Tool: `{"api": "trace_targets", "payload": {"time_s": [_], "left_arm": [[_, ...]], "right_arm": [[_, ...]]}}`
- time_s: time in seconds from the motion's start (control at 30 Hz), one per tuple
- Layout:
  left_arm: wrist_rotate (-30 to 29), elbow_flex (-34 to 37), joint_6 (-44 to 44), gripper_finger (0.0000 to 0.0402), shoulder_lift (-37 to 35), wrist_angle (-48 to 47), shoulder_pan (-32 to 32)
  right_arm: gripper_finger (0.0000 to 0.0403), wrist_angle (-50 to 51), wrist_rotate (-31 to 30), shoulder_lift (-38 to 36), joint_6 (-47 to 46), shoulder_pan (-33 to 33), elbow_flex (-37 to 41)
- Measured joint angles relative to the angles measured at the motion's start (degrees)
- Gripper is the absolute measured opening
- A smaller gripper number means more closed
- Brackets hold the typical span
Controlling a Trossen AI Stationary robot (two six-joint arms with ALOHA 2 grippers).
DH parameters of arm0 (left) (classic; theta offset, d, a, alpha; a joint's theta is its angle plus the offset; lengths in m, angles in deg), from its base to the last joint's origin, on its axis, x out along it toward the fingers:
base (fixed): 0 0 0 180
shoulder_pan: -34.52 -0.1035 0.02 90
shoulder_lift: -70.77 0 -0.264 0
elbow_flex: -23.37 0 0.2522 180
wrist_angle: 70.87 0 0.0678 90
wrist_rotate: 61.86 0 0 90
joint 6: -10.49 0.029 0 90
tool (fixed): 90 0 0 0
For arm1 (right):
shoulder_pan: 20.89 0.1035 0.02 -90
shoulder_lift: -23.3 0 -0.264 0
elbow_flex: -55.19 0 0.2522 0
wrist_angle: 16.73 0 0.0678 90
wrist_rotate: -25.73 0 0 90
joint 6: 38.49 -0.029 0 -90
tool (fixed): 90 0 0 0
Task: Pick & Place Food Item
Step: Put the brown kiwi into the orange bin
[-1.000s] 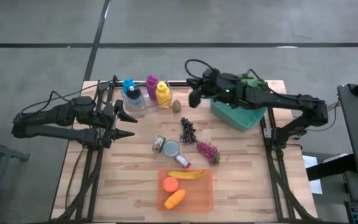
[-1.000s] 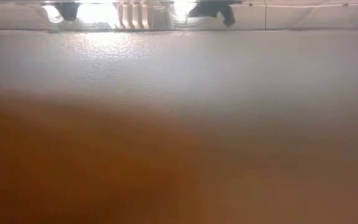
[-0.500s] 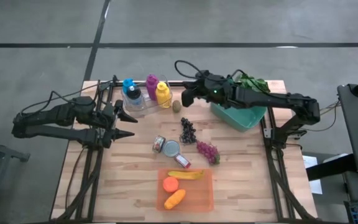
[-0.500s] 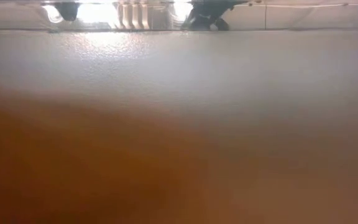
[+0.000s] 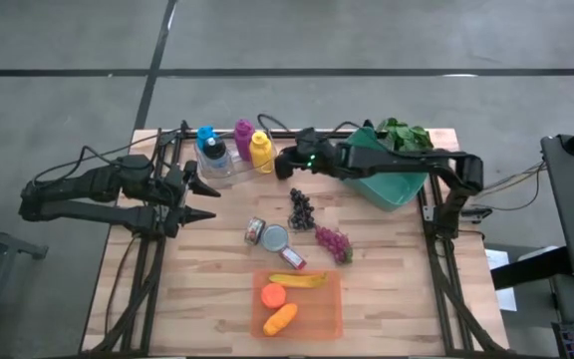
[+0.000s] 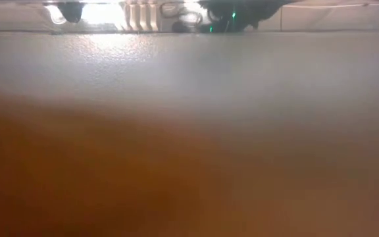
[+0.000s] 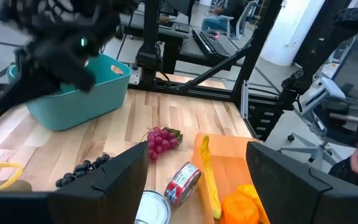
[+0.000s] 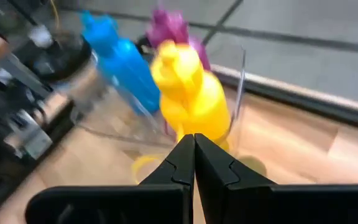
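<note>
My right gripper [image 5: 285,166] [image 8: 194,147] is shut and holds nothing. It is sinking beside the yellow bottle [image 5: 261,152] [image 8: 188,93], over the spot where a small brown-green fruit [image 7: 8,185] lies on the table. Dark grapes [image 5: 300,207] and red grapes [image 5: 333,242] [image 7: 160,140] lie mid-table. A banana [image 5: 297,280], an orange [image 5: 273,294] and a carrot [image 5: 280,318] rest on an orange tray [image 5: 329,311]. My left gripper [image 5: 213,201] [image 7: 197,183] waits open at the table's left, touching nothing.
A teal bin [image 5: 387,184] holding leafy greens [image 5: 404,133] stands at the far right. Blue [image 5: 206,139] and magenta [image 5: 243,135] bottles share a clear holder with the yellow one. Two cans [image 5: 257,231] [image 5: 293,258] and a round lid [image 5: 275,237] lie mid-table. Something orange close to the lens blocks the low view.
My right gripper has come from high above the back of the table, travelling toward the table's left edge and sinking toward the bottles and the small fruit. It has rolled about its own axis on the way and stayed shut.
</note>
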Motion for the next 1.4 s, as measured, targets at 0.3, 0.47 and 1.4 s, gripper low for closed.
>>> {"api": "trace_targets", "payload": {"time_s": [0.3,0.47,1.4], "left_arm": [[-0.02,0.0,0.0,0.0275,0.0,-1.04,-0.02],[-0.01,0.0,0.0,0.0275,0.0,-1.34,-0.02],[-0.02,0.0,0.0,0.0275,0.0,-2.4,-0.02]], "right_arm": [[0.0008,0.76,0.64,5.7,-9.09,-0.03,0.04],[0.0024,0.64,0.16,6.86,-7.99,0.0,0.04],[0.0191,-3.21,-18.0,13.87,-2.33,6.05,1.67]]}}
